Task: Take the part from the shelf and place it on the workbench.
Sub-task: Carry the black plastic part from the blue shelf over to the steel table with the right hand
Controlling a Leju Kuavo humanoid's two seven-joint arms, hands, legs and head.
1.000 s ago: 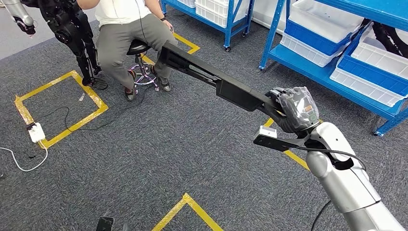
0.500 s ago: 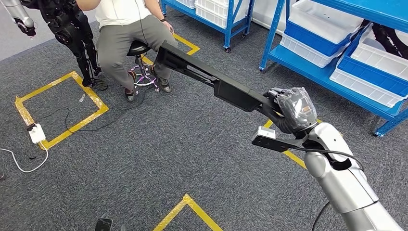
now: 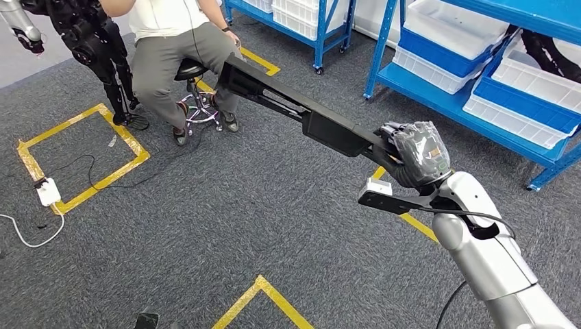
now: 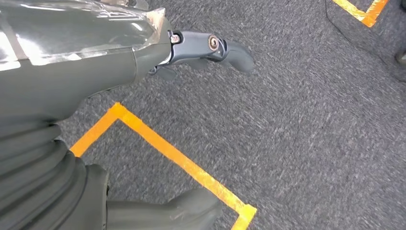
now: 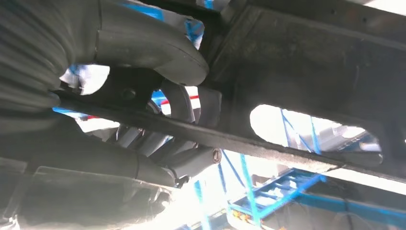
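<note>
The part hangs in the air over a grey, coarse carpet marked with yellow tape lines. We see blue steel shelves at the far right, loaded with white and blue plastic bins. A person in grey trousers sits on a wheeled stool at the far side, beside another dark robot. A white power strip lies on the carpet at the left, its cable trailing away.

In the head view the part reaches out from our right hand toward the stool — one end in the hand, the other well out ahead, high above the floor. The right hand grips that near end with its fingers wrapped round it; the right wrist view shows the thumb over one edge and darker fingers curled under the other. Our left hand holds nothing that we can see; one finger sticks out straight over the carpet, but how the other fingers lie we cannot tell.

The part is long, black and matt, a stamped channel with raised ribs and a boxy step near the middle. From below its metal looks worn, with an oval slot cut through it. The right hand wears a clear crinkled plastic cover, and the arm behind it is smooth silver.
</note>
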